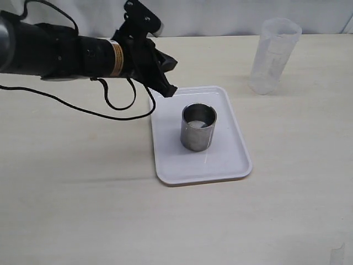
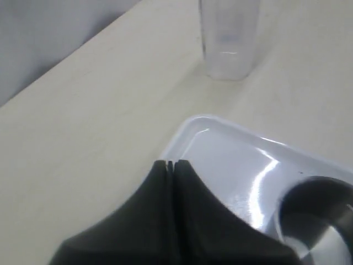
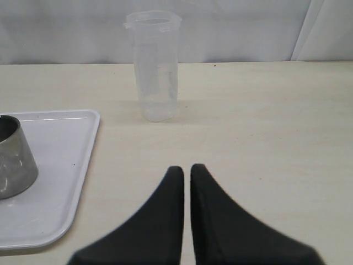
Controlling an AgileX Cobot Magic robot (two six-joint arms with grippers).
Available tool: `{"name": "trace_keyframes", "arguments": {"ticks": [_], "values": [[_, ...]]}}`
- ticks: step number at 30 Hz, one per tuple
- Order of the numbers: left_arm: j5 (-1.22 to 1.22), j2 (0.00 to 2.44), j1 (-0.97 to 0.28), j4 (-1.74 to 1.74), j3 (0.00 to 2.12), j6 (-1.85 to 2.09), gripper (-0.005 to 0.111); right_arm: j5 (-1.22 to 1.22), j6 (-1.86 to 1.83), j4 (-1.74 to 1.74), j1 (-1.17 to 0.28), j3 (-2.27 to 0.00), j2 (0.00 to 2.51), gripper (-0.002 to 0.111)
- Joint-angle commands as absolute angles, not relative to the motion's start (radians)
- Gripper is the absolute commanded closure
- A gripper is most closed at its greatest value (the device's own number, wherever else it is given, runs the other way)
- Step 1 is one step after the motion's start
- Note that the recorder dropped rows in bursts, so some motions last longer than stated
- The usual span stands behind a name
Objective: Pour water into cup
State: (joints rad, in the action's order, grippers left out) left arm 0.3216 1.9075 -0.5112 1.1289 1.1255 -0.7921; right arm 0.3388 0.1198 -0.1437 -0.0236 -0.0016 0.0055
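Left arm: the black left arm (image 1: 55,52) reaches in level from the counter's left side, well above the surface, with its wrist pitched down toward the tray.
Left end effector: the left end effector (image 1: 170,91) is clenched, its two black fingers pressed tip to tip and grasping nothing. It hangs over the tray's far-left corner.
Right end effector: the right end effector (image 3: 186,171) is closed too, with only a thin slit between the fingers and nothing gripped. It appears in its own wrist view alone, well above bare counter, pointing at the tumbler.
Cup: the short cylindrical brushed-steel cup (image 1: 198,128) stands upright near the middle of the tray, apart from both end effectors.
Water: a pale glint shows inside the cup – I cannot tell whether it is liquid.
Tray: the white rectangular plastic tray (image 1: 220,160) lies flat at the centre of the pale beige counter (image 1: 83,193).
Tumbler: the tall translucent plastic tumbler (image 1: 273,55) stands upright off the tray, near the counter's far-right edge.
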Motion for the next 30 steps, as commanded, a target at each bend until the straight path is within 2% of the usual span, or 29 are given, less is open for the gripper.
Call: {"name": "trace_keyframes", "arguments": {"ticks": [1, 14, 19, 30], "values": [[0.174, 1.813, -0.507, 1.142, 1.104, -0.836, 0.107, 0.342, 0.116, -0.142, -0.027, 0.0, 0.0, 0.104], [-0.096, 1.537, -0.507, 1.138, 0.959, -0.84, 0.107, 0.342, 0.116, -0.142, -0.027, 0.0, 0.0, 0.104], [-0.094, 1.422, -0.507, 1.131, 0.893, -0.842, 0.107, 0.342, 0.116, -0.142, -0.027, 0.0, 0.0, 0.104], [-0.047, 1.003, -0.507, 1.105, 0.69, -0.889, 0.107, 0.342, 0.116, -0.142, -0.027, 0.0, 0.0, 0.104]]}}
